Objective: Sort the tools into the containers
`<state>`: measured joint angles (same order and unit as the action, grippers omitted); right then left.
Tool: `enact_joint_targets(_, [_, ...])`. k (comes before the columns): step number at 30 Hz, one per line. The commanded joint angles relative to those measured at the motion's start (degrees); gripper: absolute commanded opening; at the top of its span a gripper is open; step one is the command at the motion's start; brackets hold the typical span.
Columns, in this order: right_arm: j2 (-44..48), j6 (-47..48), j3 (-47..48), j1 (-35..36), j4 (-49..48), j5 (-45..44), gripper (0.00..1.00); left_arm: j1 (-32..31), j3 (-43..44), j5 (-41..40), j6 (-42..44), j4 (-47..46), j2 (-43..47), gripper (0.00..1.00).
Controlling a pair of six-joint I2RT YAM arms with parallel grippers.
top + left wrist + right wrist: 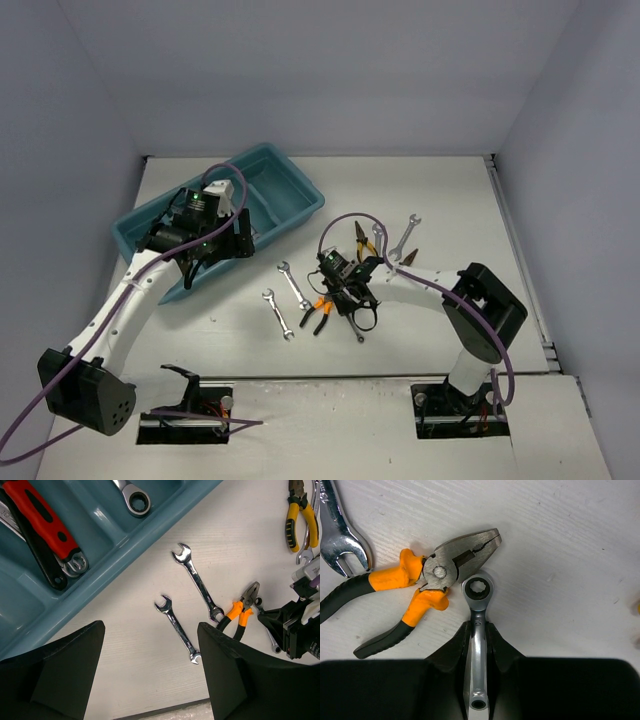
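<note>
My right gripper [478,627] is shut on the shaft of a silver ratchet wrench [478,597] lying on the table, its ring end beside the orange-and-black pliers [420,587]. In the top view this gripper [350,292] is at mid-table. My left gripper [150,675] is open and empty, above the table just off the near rim of the teal tray [115,550]. The tray holds a red-handled adjustable wrench [45,517], a black-handled one [42,560] and a ring wrench [134,499]. Two silver open-end wrenches [197,582] [177,629] lie between the arms.
Yellow-handled pliers [301,515] and more silver wrenches [405,235] lie behind the right arm. The tray [285,185] sits diagonally at the back left. Grey walls enclose the table on three sides. A purple cable loops over each arm.
</note>
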<state>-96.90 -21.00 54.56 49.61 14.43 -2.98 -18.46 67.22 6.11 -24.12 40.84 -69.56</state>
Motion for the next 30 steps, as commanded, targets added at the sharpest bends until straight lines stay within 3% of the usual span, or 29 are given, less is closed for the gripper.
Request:
enact_joint_targets(1, [-0.1, -0.9, 2.0, -0.4, 4.5, -4.4, 0.0, -1.4, 1.4, 0.7, -0.5, -1.7, 0.9, 0.72])
enact_joint_targets(10, [4.5, -3.2, 12.7, -5.2, 5.0, -3.3, 0.0, -5.2, 1.6, 4.7, -1.7, -4.0, 2.4, 0.72])
enact_joint_targets(16, [5.5, -6.1, 19.9, -9.7, 4.9, -0.5, 0.0, -7.4, -2.9, 12.4, -4.6, -14.5, 4.8, 0.69])
enact_joint_targets(24, [7.5, -11.3, 25.6, -10.1, 3.4, 0.3, 0.0, -13.9, -4.1, 15.7, -9.8, -25.5, 0.4, 0.69])
enact_joint_targets(30, [11.0, -13.8, 23.9, -10.1, -1.8, 3.0, 0.0, -16.6, -1.4, 18.4, -12.1, -31.0, -5.6, 0.67])
